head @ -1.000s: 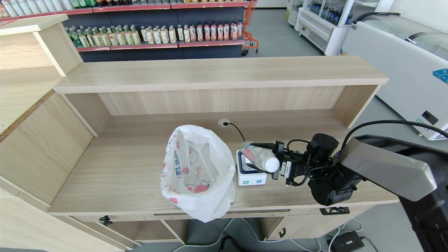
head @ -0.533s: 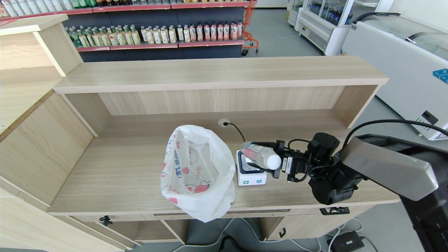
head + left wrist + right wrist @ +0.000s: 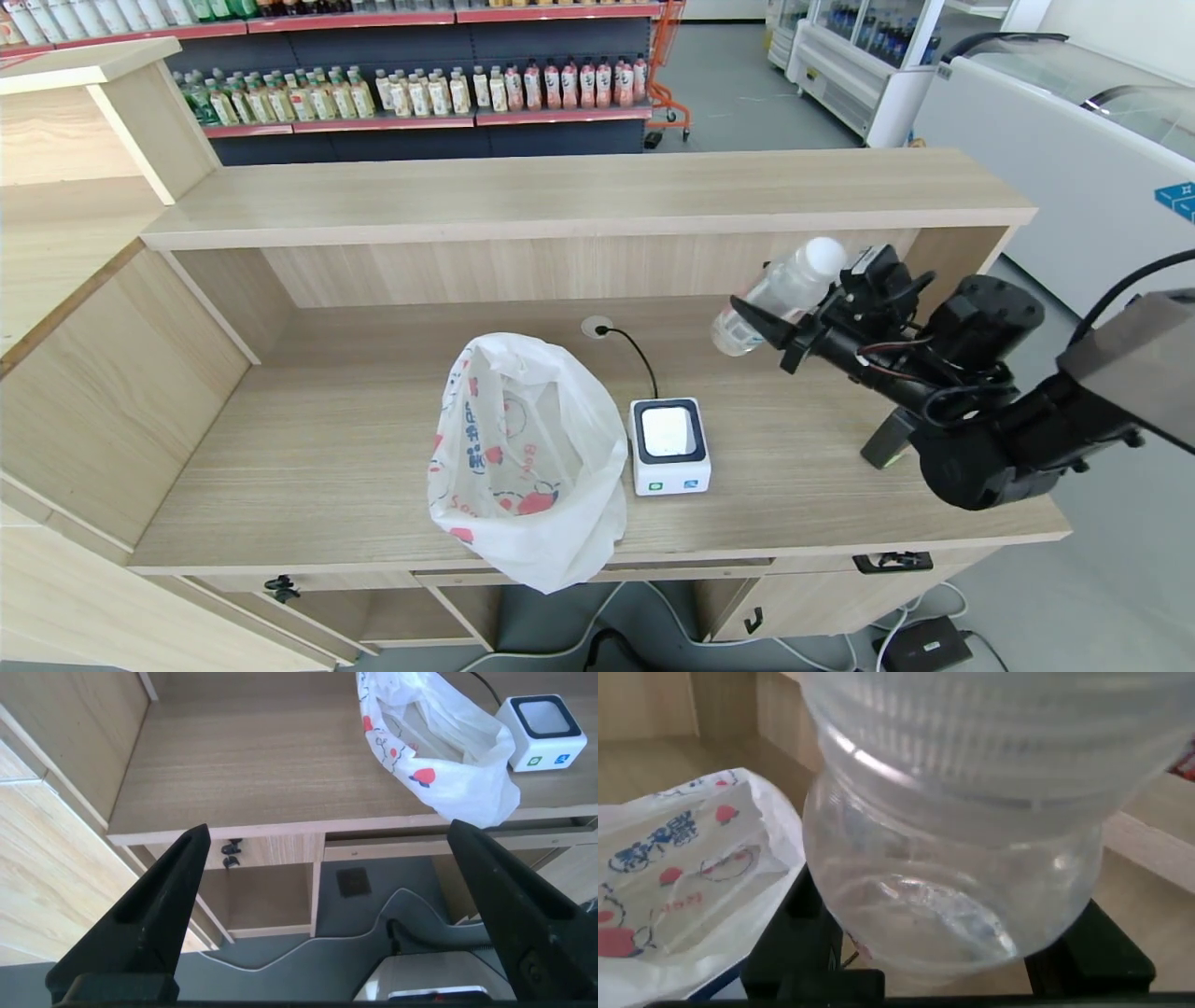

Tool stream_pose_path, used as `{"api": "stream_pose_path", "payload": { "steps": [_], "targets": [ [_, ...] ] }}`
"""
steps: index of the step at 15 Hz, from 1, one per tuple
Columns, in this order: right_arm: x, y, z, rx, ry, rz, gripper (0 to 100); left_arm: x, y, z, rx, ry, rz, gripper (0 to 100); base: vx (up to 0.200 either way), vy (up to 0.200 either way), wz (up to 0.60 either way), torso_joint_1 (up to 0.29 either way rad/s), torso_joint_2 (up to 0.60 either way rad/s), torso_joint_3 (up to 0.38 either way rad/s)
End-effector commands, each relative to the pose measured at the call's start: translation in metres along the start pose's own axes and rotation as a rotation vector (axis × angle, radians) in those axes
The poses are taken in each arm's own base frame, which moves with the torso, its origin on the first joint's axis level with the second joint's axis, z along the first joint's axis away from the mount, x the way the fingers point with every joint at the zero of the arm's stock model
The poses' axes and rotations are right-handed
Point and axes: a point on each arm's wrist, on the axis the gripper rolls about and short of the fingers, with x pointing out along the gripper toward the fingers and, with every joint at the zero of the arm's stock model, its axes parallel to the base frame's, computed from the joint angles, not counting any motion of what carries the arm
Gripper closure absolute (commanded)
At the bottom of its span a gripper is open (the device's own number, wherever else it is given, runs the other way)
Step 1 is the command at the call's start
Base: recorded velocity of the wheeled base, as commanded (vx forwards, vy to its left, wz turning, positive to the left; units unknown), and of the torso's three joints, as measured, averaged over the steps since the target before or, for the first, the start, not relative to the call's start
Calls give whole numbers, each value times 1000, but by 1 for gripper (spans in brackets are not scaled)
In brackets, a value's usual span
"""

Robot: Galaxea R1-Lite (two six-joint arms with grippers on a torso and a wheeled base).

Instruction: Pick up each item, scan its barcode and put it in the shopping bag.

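The right pincer (image 3: pixel 782 315) is gripping the bottle (image 3: pixel 777 287) aloft, probably to clear the bag's rim. The shopping bag (image 3: pixel 523 448) is gaping below-left of it

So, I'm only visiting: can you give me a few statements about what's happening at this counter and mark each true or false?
The right gripper holds a clear bottle up in the air. True.
The bottle rests on the scanner. False: it is held above the counter, off to the scanner's right.
The shopping bag stands open beside the scanner. True.
The left gripper is shut on a second bottle. False: it is open and empty.
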Motion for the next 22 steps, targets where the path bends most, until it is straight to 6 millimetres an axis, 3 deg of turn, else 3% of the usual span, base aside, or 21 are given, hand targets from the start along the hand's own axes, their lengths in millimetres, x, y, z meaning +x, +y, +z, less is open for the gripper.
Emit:
{"api": "stream_pose_path", "payload": {
  "steps": [1,5,13,22],
  "targets": [
    [-25,9,49,117,73,-137,100,0,0,0,0,0,0,0,0,0,0,0,0,0],
    [-25,19,41,313,167,-326,100,0,0,0,0,0,0,0,0,0,0,0,0,0],
    [-10,58,49,383,216,-249,100,0,0,0,-2,0,0,0,0,0,0,0,0,0],
    [-19,67,56,386,229,-261,100,0,0,0,1,0,0,0,0,0,0,0,0,0]
  ]
}}
